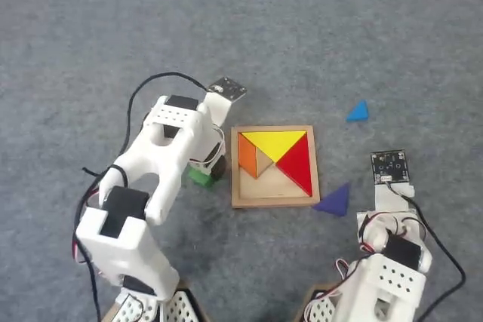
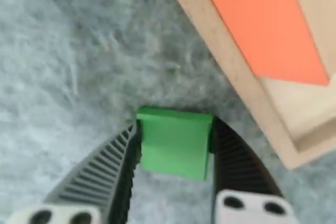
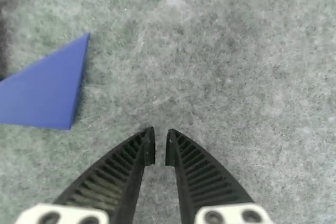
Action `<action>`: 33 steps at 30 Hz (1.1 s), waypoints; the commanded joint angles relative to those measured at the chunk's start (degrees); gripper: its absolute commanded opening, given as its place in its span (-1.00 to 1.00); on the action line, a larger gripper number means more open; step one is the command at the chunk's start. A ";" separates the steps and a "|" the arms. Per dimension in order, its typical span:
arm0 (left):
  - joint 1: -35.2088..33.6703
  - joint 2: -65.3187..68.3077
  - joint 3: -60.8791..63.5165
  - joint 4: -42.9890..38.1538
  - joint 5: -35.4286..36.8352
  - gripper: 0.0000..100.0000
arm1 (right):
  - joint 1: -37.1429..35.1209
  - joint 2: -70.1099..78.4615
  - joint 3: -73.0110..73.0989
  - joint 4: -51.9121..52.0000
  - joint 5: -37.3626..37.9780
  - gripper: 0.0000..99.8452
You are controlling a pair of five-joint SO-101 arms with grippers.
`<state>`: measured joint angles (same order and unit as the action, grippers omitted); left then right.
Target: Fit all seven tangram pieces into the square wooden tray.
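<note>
We judge the task a little past halfway. The square wooden tray (image 1: pixel 273 202), at the centre of the high view, already has a large yellow triangle (image 1: pixel 273 142) along its upper edge, a large red triangle (image 1: pixel 299 166) on its right side and an orange piece (image 1: pixel 247 157) on its left. The lower strip of the tray floor lies bare, and a small wood-coloured triangle sits between orange and red. Three more pieces sit out on the grey fuzzy counter (image 1: pixel 90 43): a green square block (image 2: pixel 174 141) just beside the tray's left rim, a dark blue triangle (image 1: pixel 334 200) at the tray's lower right corner (touching it or just shy, we cannot tell), and a small light blue triangle (image 1: pixel 358 111) well apart toward the upper right. The left gripper (image 2: pixel 176 129) is pinching the green square block, one ribbed finger on each side; whether the block is off the counter we cannot tell. The right gripper (image 3: pixel 157 142) hangs over bare counter near the dark blue triangle, its fingers pressed almost together with nothing between them. The green block looks to be the piece in hand, with the two blue triangles left after it.
</note>
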<state>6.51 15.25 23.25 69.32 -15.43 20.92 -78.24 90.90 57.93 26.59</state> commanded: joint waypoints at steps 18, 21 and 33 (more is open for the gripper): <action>-2.64 -0.79 4.62 0.44 -1.76 -0.57 | -0.22 -0.92 -0.35 -0.04 0.62 -0.90; -2.64 -2.73 5.32 -0.35 -1.76 -0.76 | -0.22 -0.92 -0.35 -0.04 0.62 -0.90; 7.82 -19.08 5.23 5.27 -0.79 -0.98 | 0.31 -0.92 -0.44 -0.13 0.62 -0.91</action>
<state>7.82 4.44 28.79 72.57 -16.31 20.92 -78.24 90.90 57.93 26.59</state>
